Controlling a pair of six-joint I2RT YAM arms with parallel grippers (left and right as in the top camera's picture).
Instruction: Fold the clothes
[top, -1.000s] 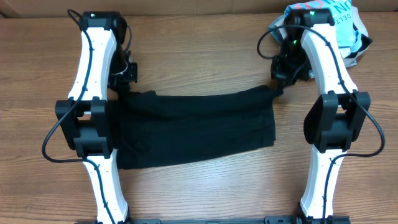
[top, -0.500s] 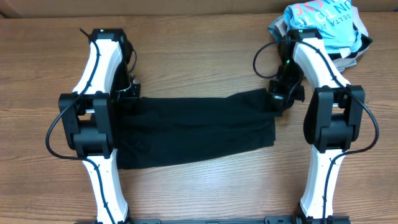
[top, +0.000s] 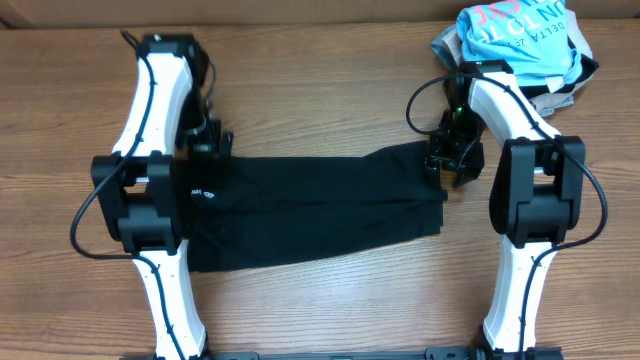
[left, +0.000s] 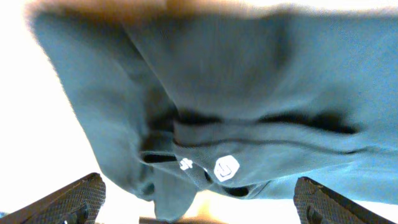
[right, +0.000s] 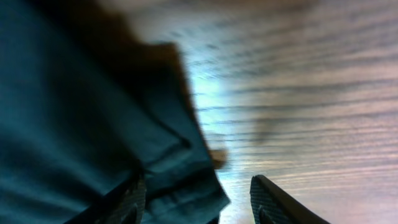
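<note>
The black clothes (top: 320, 205) lie on the table as a wide folded band between the two arms, with a small white logo (top: 205, 192) near the left end. My left gripper (top: 206, 142) hovers at the band's far left corner, jaws wide open. In the left wrist view the logo (left: 226, 168) and rumpled cloth (left: 249, 93) lie beyond the spread fingertips (left: 71, 199), with nothing gripped by the left gripper (left: 199, 211). My right gripper (top: 450, 165) stands at the far right corner, open. The cloth's corner (right: 180, 186) lies loose between that gripper's (right: 202, 205) fingers, touching only the left one.
A light blue T-shirt with pink and white lettering (top: 520, 35) is piled on grey clothing at the back right corner, just behind the right arm. Bare wooden table (top: 320, 90) runs behind and in front of the black band.
Both grippers have opened and let go of the garment's far corners. The far edge has dropped flat onto the table, and the white logo now shows.
</note>
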